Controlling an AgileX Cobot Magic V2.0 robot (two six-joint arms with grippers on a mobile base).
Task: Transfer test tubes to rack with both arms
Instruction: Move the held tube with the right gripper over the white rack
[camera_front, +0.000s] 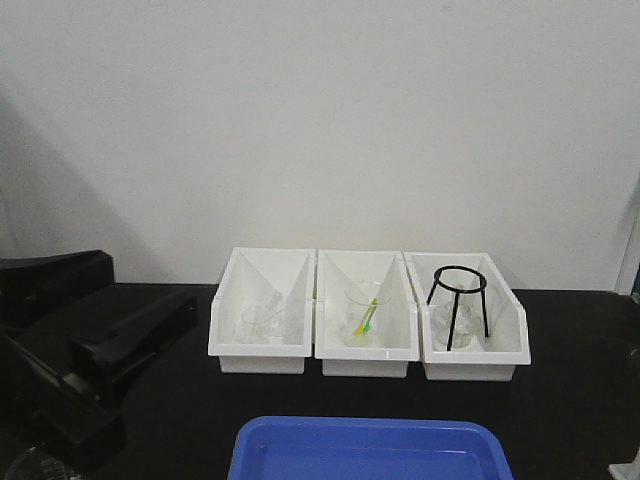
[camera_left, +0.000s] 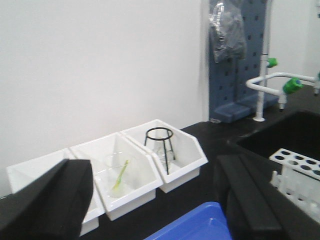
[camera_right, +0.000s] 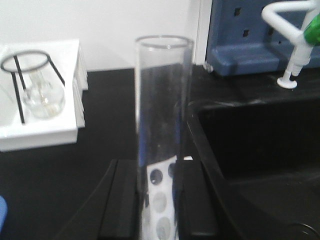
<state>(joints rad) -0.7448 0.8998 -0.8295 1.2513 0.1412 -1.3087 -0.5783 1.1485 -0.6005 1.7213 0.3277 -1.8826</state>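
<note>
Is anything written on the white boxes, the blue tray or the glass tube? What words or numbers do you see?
No words, numbers or labels can be read in any view.
white bins: plain.
blue tray: plain.
test tube: no marks seen.
beaker: any marks are too blurred to read.

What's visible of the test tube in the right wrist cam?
The test tube is a clear, straight-walled glass cylinder with an open round rim at the top, and it looks empty. It stands upright close to the camera. Its lower part sits between the right gripper's two black fingers, which press on it from both sides. Its bottom end is cut off by the frame. Through the glass low down, a white plate with round holes shows, likely the rack.
</note>
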